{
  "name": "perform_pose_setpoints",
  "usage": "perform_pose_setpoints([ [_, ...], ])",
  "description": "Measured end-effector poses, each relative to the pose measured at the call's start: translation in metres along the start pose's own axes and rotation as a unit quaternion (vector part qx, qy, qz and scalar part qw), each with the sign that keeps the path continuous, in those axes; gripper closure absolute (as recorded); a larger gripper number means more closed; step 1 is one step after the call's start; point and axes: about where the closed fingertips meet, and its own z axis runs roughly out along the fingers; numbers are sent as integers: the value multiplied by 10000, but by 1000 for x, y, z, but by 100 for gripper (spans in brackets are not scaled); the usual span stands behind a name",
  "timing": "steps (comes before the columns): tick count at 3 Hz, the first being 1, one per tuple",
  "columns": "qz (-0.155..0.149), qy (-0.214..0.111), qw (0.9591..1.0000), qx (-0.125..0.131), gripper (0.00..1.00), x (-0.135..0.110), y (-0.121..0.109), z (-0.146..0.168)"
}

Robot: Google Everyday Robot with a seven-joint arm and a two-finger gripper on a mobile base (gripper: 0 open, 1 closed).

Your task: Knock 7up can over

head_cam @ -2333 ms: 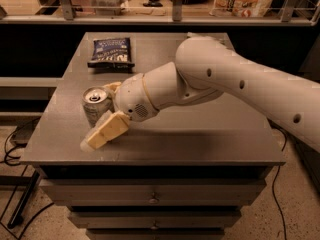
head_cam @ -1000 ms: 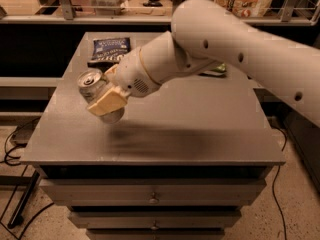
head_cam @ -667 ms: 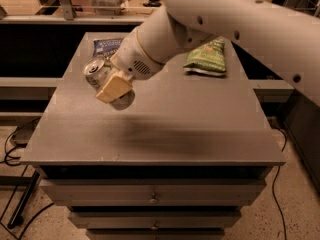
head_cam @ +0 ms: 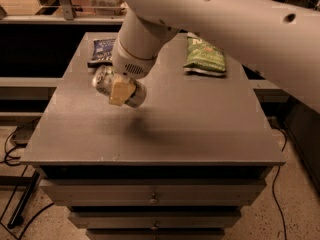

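Observation:
The 7up can [head_cam: 103, 79] is silvery with a pull-tab top. It is tilted nearly onto its side, top toward the left, above the left part of the grey table [head_cam: 200, 129]. My gripper [head_cam: 120, 91] hangs from the thick white arm that comes in from the upper right. It is shut on the can, with one beige finger [head_cam: 119, 93] lying across the can's body. A dark shadow falls on the tabletop just below and to the right of the can.
A flat dark-blue snack bag [head_cam: 101, 49] lies at the table's back left, partly behind the arm. A flat green snack bag [head_cam: 204, 57] lies at the back right. Drawers [head_cam: 152, 200] sit under the tabletop. Cables trail on the floor at left.
The gripper has closed around the can, which was upright on the table beside it. The can is now tilted over in the grip, off the surface. The arm swung upward, uncovering the green bag.

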Motion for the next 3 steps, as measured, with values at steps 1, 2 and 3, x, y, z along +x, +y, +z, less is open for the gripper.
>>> perform_pose_setpoints([
  [1,-329,777,9964,78,61,30,-1,24],
  [2,-482,1226,9913,73,38,50,1,40],
  [3,-492,1190,9916,75,14,59,3,43],
])
